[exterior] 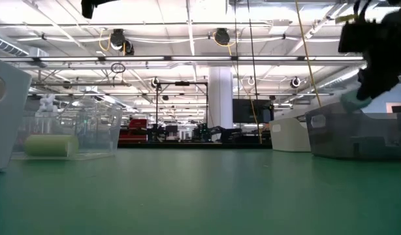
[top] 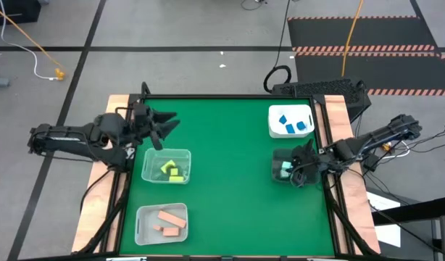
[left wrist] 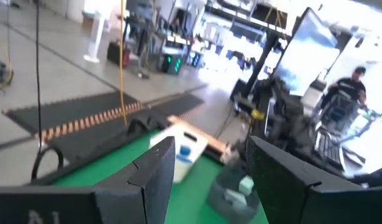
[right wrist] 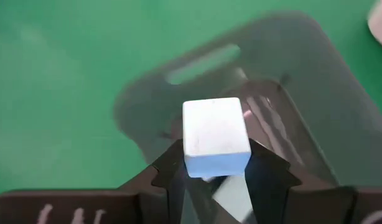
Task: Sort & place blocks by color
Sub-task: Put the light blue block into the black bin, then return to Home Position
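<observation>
My right gripper (right wrist: 216, 167) is shut on a pale mint cube (right wrist: 216, 132) and hangs over the grey see-through tub (top: 283, 167) at the table's right side. My left gripper (top: 167, 125) is open and holds nothing, a little beyond the clear tub of yellow blocks (top: 168, 170) on the left. Peach blocks (top: 169, 221) lie in a clear tub near the front edge. Blue blocks (top: 290, 123) lie in the white tub at the far right. In the left wrist view the open fingers (left wrist: 155, 177) frame the white tub and the grey tub. My right gripper pinches the mint cube by two opposite side faces (right wrist: 200, 163) between its two fingers. The fingers come from above, slanting down. The cube is lifted clear and sits over the grey tub's opening (right wrist: 272, 112); most of it stands out past the fingertips.
Four tubs stand on the green mat: yellow (top: 167, 165) and peach (top: 162, 224) at the left, white (top: 273, 119) and grey at the right. The middle of the mat (top: 230, 181) lies bare. A raised wooden border (top: 356, 210) runs along the table's sides.
</observation>
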